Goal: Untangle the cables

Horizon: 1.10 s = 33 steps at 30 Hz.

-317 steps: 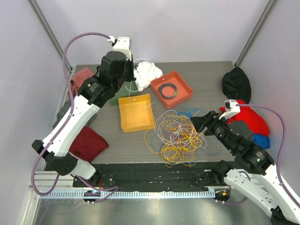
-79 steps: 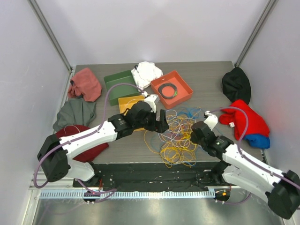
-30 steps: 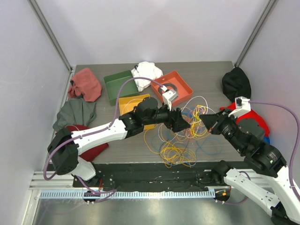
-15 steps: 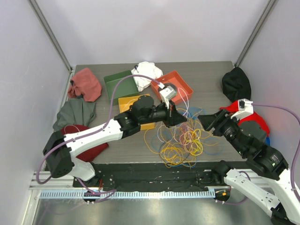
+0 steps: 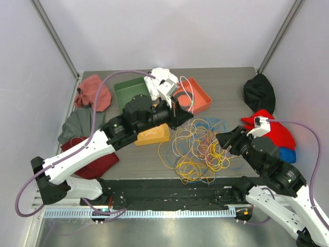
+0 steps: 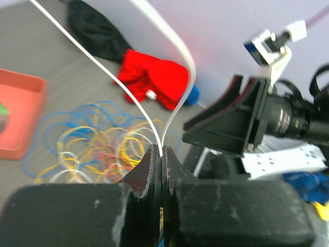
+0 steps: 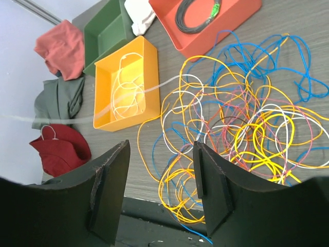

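Top view: the tangled heap of thin multicoloured cables (image 5: 198, 149) lies near-centre on the table, with the left gripper (image 5: 176, 104) just beyond it. Left wrist: the jaws are pinched on one thin white cable (image 6: 87, 53). Right wrist: the right gripper (image 7: 161, 177), spread and empty, overlooks the heap. Drawing that strand free likely comes next.

**Cloths and bins ringing the grey surface**

On the grey wood-grain surface (image 5: 226, 87), a salmon-pink cloth (image 5: 92, 91) lies at 10 o'clock. A green rectangular bin (image 5: 126, 91) sits at 11, with a white crumpled cloth (image 7: 139, 13) touching its far corner. An orange-red square tray (image 5: 200, 95) sits at 12 to 1, a black cloth (image 5: 259, 91) at 2, and a red cloth (image 5: 280, 131) at 3 with a blue cloth (image 5: 285, 154) just beside it. A grey cloth (image 5: 77, 126) lies at 9, a dark red cloth (image 7: 59, 149) at 8, and a yellow rectangular bin (image 5: 154, 135) near the centre.
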Available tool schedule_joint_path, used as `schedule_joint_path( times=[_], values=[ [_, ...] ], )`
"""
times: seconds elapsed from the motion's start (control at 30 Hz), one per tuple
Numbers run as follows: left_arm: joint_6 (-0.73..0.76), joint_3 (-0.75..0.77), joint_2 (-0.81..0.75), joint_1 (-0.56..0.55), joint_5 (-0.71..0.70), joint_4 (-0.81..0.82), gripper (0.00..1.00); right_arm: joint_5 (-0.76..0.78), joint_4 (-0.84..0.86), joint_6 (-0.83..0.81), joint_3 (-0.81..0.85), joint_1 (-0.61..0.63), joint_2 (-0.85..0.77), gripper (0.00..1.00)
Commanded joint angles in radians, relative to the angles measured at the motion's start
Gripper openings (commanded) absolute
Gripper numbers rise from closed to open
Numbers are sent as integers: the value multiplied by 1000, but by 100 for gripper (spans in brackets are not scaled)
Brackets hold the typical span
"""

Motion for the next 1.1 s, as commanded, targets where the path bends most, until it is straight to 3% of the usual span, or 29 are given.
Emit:
schedule_joint_path(
  times=[0.0, 0.33, 0.53, 0.9, 1.07],
  values=[
    [103, 161, -39, 8, -173, -197, 0, 12, 57, 2, -13, 3, -21, 60],
    [182, 579, 46, 8, -214, -364, 0, -48, 185, -32, -129, 3, 39, 66],
    [264, 857, 136, 11, -380, -528, 0, -68, 245, -22, -171, 3, 56, 66],
    [341, 1017, 164, 9, -516, -571, 0, -130, 440, -41, -271, 3, 203, 68],
    [322, 982, 147, 9, -492, -567, 0, -212, 560, -28, -312, 4, 266, 68]
  ],
)
